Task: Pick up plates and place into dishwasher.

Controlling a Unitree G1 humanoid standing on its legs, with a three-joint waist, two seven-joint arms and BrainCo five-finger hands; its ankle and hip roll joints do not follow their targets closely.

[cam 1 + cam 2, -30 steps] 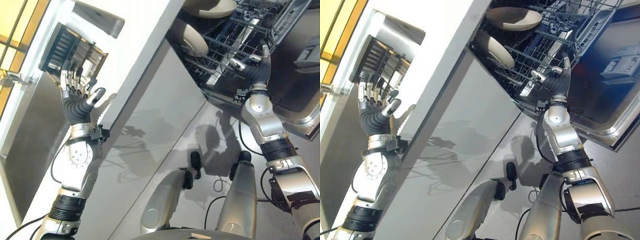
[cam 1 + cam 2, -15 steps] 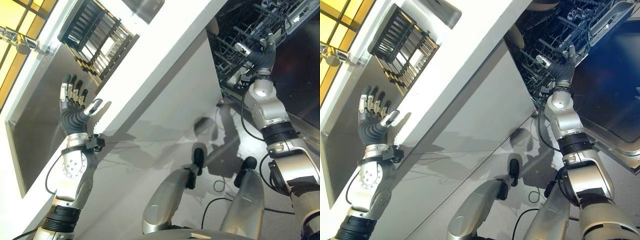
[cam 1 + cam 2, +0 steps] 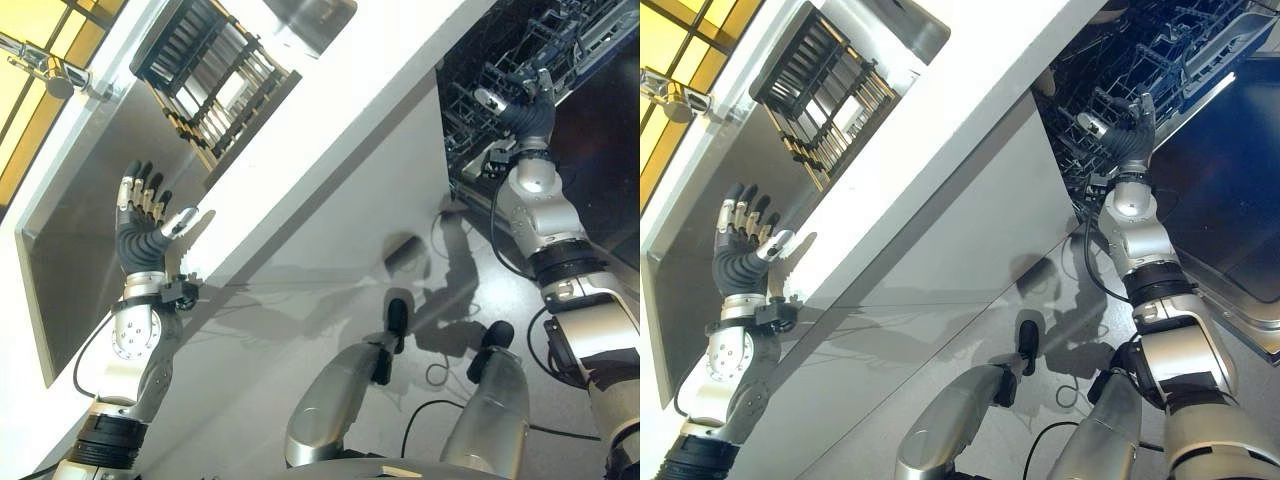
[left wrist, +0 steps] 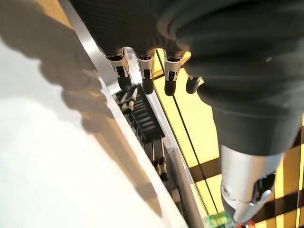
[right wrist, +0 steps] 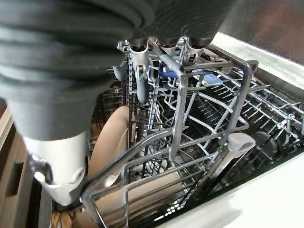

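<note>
Two beige plates point(image 5: 110, 148) stand on edge in the dishwasher's lower rack point(image 5: 240, 102), seen close in the right wrist view. My right hand point(image 3: 522, 112) is raised at the rack's near rim with its fingers point(image 5: 139, 78) straight beside the wire, holding nothing. My left hand point(image 3: 143, 228) is up over the steel sink point(image 3: 75, 250), open and empty, fingers point(image 4: 145, 73) spread. It is well short of the black dish rack point(image 3: 205, 70) that sits in the sink.
A white counter point(image 3: 370, 95) runs between the sink and the dishwasher. The dishwasher door point(image 3: 1230, 220) lies open to the right of my right arm. A faucet point(image 3: 48, 75) stands at the sink's far left.
The camera has shifted, so the whole scene slid. My left hand has come away from the black dish rack and now hangs over the sink. The right hand stays at the rack's rim.
</note>
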